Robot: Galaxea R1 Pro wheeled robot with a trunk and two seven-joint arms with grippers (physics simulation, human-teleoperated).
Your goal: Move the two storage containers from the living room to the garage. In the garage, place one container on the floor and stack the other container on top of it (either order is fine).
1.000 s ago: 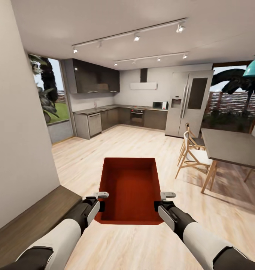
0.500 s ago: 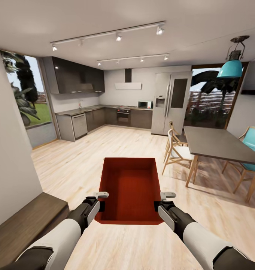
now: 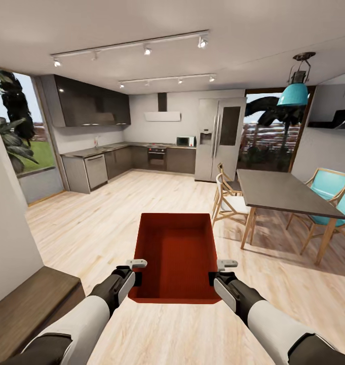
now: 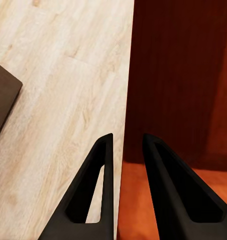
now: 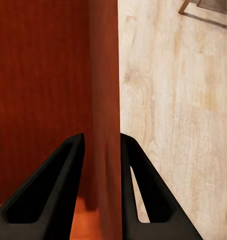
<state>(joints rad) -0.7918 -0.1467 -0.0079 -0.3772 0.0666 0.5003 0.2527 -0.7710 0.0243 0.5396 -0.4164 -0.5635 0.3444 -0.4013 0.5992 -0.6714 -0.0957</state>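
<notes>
Container [image 3: 175, 256] is being carried level over kitchen floor [image 3: 116, 213], each side wall being pinched by left gripper [image 3: 135, 272] and right gripper [image 3: 218, 272]; balance is being shared.

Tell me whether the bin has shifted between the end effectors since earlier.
No. The bin sits the same against the left end effector and right end effector; the camera panned.

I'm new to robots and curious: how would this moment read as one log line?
place: kitchen-dining area, wood floor | carrying: storage container | left gripper: shut on left wall | right gripper: shut on right wall | garage: not reached
</notes>
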